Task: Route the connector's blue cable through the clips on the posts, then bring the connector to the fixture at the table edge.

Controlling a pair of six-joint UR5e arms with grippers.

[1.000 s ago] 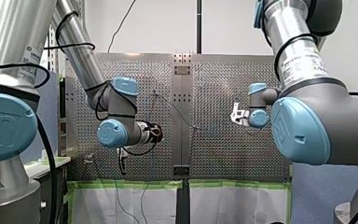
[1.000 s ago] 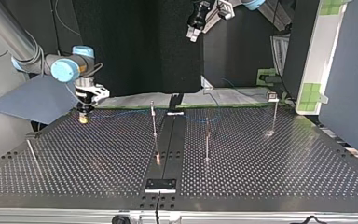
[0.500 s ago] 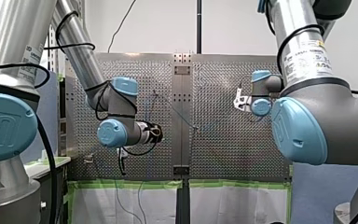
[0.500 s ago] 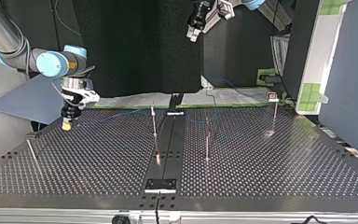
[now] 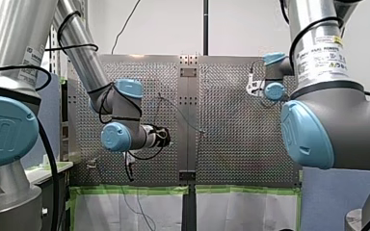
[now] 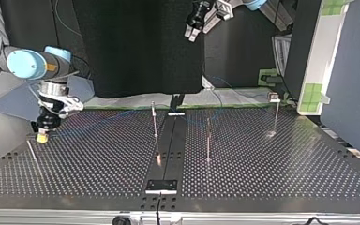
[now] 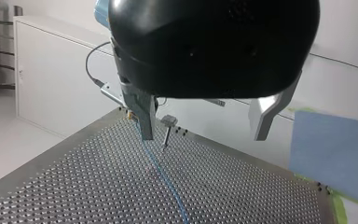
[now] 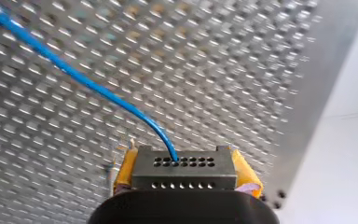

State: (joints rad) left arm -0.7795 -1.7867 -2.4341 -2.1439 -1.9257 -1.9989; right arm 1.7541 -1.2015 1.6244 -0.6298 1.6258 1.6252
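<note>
Connector: a grey block with two rows of holes [image 8: 184, 179], seated between my right gripper's [image 8: 185, 164] yellow pads [image 8: 125, 169], one pad on each end.
Right fingers: closed on the connector and clamping it. I see them touching nothing else.
Blue cable: the blue cable [image 8: 88, 85] leaves the connector's upper hole row and arcs away over the perforated table [image 6: 262, 178].
Connector location: in the top view my right gripper hangs low near the table's left edge, right beside the post there.
Left gripper: my left gripper [image 7: 203, 137] has its metal fingers [image 7: 142, 112] spread wide, holding nothing, raised above the table.
Below left fingers: the cable runs along the table under one finger. A clip-topped post [image 7: 167, 130] stands just beside it. I cannot tell whether the cable sits in the clip.
</note>
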